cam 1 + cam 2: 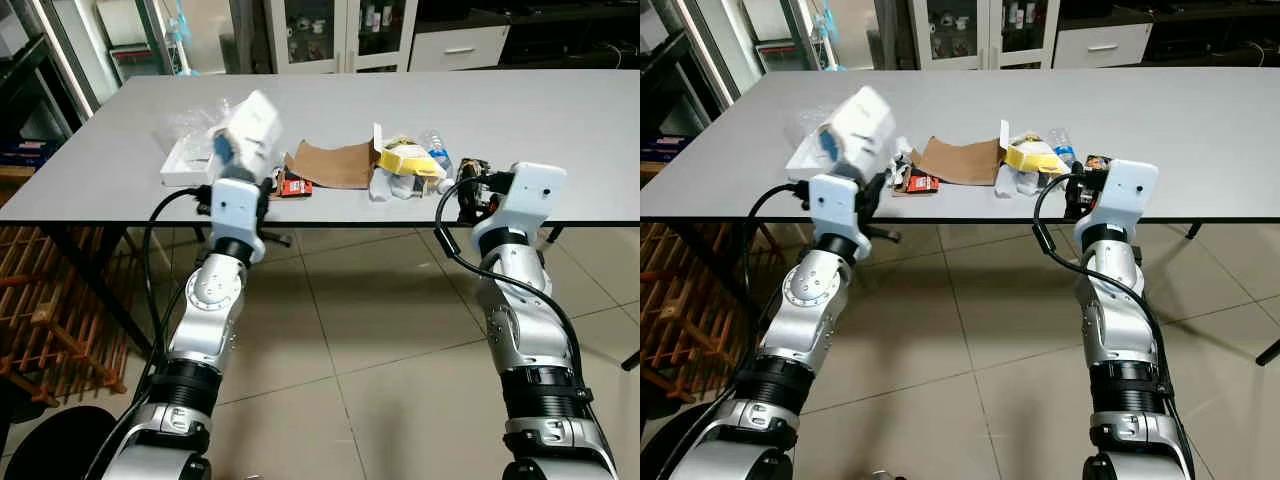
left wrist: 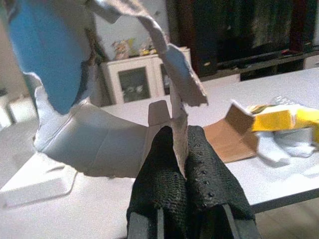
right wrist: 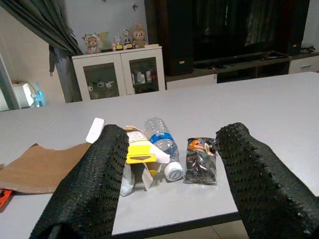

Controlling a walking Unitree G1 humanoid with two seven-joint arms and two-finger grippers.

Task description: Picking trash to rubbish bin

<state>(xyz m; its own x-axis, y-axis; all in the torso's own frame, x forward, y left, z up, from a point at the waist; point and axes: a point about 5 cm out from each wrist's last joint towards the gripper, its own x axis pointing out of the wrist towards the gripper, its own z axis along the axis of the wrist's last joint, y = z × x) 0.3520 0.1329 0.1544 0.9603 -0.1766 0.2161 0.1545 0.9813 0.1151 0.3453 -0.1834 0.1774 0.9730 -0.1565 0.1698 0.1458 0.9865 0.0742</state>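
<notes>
A torn white carton (image 1: pixel 250 128) with a blue patch hangs raised over the grey table's (image 1: pixel 560 120) front left edge. My left gripper (image 2: pixel 178 138) is shut on its ragged edge. Trash lies along the front of the table: a brown cardboard sheet (image 1: pixel 330 163), a small red packet (image 1: pixel 293 186), a yellow carton (image 1: pixel 405 160), a clear plastic bottle (image 3: pixel 162 139) and a dark snack packet (image 3: pixel 201 160). My right gripper (image 3: pixel 169 184) stands open at the table edge. It points at the snack packet and is a little short of it.
A flat white box (image 1: pixel 185 160) with clear plastic lies on the table behind the raised carton. A wooden rack (image 1: pixel 40 300) stands under the table's left end. White cabinets (image 1: pixel 345 35) line the back wall. Tiled floor (image 1: pixel 380 320) lies between my arms.
</notes>
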